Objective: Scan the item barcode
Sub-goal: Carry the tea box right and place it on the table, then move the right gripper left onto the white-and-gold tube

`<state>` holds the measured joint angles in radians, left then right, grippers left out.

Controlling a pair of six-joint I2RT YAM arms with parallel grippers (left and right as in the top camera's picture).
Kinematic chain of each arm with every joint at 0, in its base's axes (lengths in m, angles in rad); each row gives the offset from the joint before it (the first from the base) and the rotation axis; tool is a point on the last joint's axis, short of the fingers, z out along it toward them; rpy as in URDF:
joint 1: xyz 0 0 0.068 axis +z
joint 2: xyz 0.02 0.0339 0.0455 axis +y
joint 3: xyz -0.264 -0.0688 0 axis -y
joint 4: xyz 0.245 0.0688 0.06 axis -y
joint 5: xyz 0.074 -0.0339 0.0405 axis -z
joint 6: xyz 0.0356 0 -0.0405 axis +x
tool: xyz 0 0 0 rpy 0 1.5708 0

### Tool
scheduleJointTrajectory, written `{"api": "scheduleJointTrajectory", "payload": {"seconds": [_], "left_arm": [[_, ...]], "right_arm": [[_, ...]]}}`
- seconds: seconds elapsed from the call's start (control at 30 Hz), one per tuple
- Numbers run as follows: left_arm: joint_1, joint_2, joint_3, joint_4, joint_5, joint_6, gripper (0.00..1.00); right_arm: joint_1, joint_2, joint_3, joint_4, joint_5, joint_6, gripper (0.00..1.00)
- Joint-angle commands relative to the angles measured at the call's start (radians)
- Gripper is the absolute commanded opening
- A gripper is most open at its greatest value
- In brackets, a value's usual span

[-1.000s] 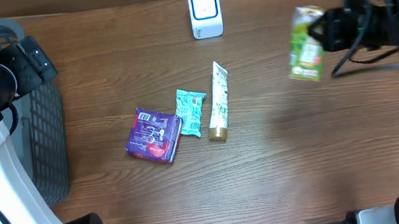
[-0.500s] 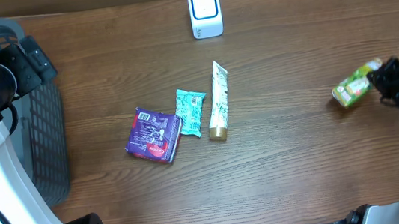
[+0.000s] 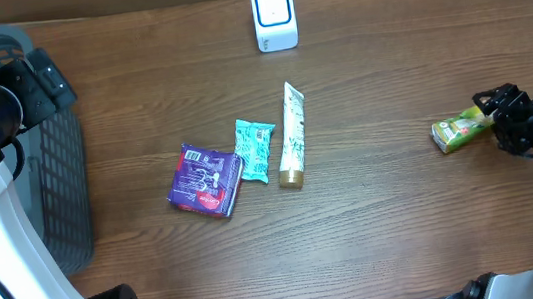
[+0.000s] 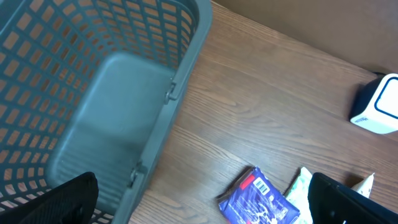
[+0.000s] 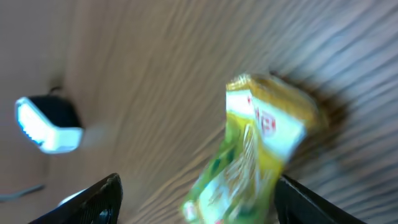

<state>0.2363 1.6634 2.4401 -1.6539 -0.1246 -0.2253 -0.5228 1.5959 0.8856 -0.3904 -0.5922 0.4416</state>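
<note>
The right gripper (image 5: 198, 183) stands wide around the green packet (image 3: 458, 131), which is just being let go above the right side of the counter (image 3: 407, 234), its print unreadable. The left gripper (image 4: 202, 180) hangs wide and empty by the grey basket (image 4: 62, 50). The white scanner (image 3: 273, 16) sits farthest back.

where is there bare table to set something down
Widest bare stretch: between the tube and the green pack. Also between the basket and the purple pack, and along the near edge. Crowded: purple pack, sachet and tube lie together.

Green-yellow pouch (image 3: 459, 130), purple packet (image 3: 206, 180), teal sachet (image 3: 256, 150), grey lattice basket (image 3: 61, 183)
</note>
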Motion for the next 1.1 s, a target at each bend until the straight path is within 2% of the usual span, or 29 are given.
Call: {"api": "scheduleJointTrajectory", "payload": {"seconds": [0.0,0.1,0.3,0.33,0.37,0.7,0.73,0.9,1.07], "left_arm": [[-0.001,0.001,-0.003,0.001,-0.006,0.008,1.00],[-0.001,0.001,-0.003,0.001,-0.006,0.008,1.00],[-0.001,0.001,-0.003,0.001,-0.006,0.008,1.00],[-0.001,0.000,-0.003,0.001,-0.006,0.008,1.00],[-0.001,0.000,-0.003,0.001,-0.006,0.008,1.00],[-0.001,0.001,-0.003,0.001,-0.006,0.008,0.99],[-0.001,0.001,-0.003,0.001,-0.006,0.008,1.00],[-0.001,0.001,-0.003,0.001,-0.006,0.008,1.00],[-0.001,0.000,-0.003,0.001,-0.006,0.008,1.00]], "right_arm": [[0.021,-0.056,0.099,-0.045,-0.115,-0.024,0.79],[0.079,-0.082,0.169,-0.150,-0.105,-0.057,0.81],[0.301,-0.092,0.296,-0.307,0.039,-0.087,0.89],[0.340,-0.092,0.300,-0.302,0.042,-0.086,0.91],[0.378,-0.092,0.300,-0.289,0.042,-0.086,1.00],[0.750,-0.060,0.299,-0.107,0.071,-0.074,1.00],[0.785,-0.048,0.299,-0.095,0.105,-0.065,0.94],[0.946,0.033,0.299,-0.085,0.396,0.063,0.90],[1.042,0.121,0.299,-0.036,0.491,0.088,0.84]]}}
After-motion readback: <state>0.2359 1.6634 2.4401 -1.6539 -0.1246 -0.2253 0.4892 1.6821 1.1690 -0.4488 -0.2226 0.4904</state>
